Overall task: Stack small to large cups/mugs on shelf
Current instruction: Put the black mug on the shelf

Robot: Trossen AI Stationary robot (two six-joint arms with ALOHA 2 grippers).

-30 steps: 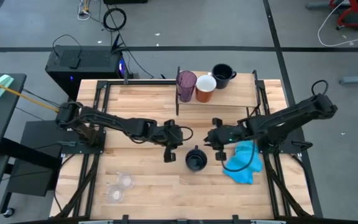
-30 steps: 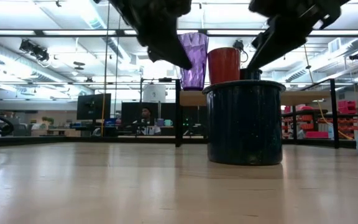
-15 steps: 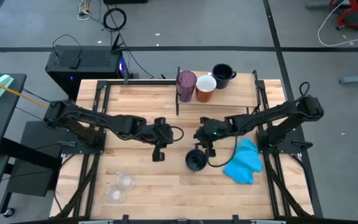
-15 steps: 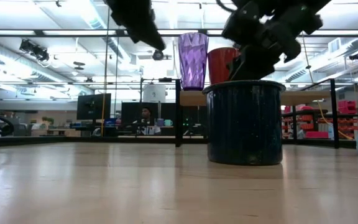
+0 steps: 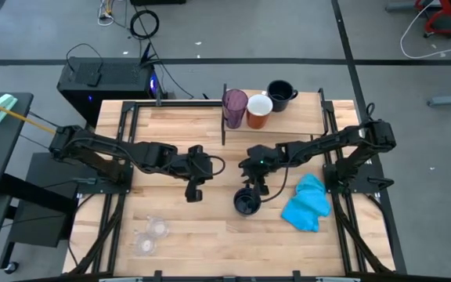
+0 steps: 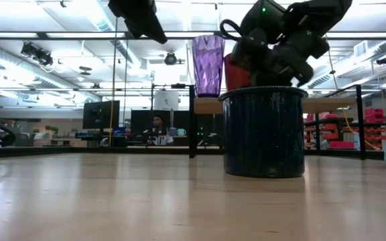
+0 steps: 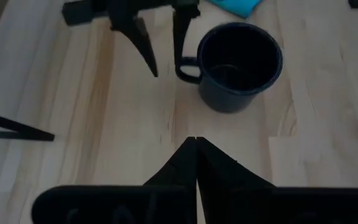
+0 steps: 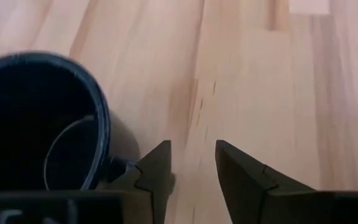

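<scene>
We see a dark navy mug (image 5: 247,203) standing upright on the slatted tabletop (image 5: 210,243), near the middle, with its handle turned toward the shelf side; the right gripper (image 5: 256,186) hangs just above and beside that handle, its two fingers (image 8: 158,168) parted by a narrow gap and closed on nothing, one finger right next to the handle and the other over bare wood; in the left wrist view one of the same fingers is at the handle of the mug (image 7: 238,65), though we cannot tell whether it touches it; the left gripper (image 5: 192,192) sits a little apart from the mug on its other side, pinched fully together and empty; on the shelf (image 5: 288,121) at the far edge stand a purple tumbler (image 5: 235,106), an orange mug (image 5: 258,111) just beside it, and a second navy mug (image 5: 279,95); two clear plastic cups (image 5: 152,235) rest near the front corner on the left arm's side; a bright blue cloth (image 5: 307,204) lies crumpled near the mug, in front of the right arm
</scene>
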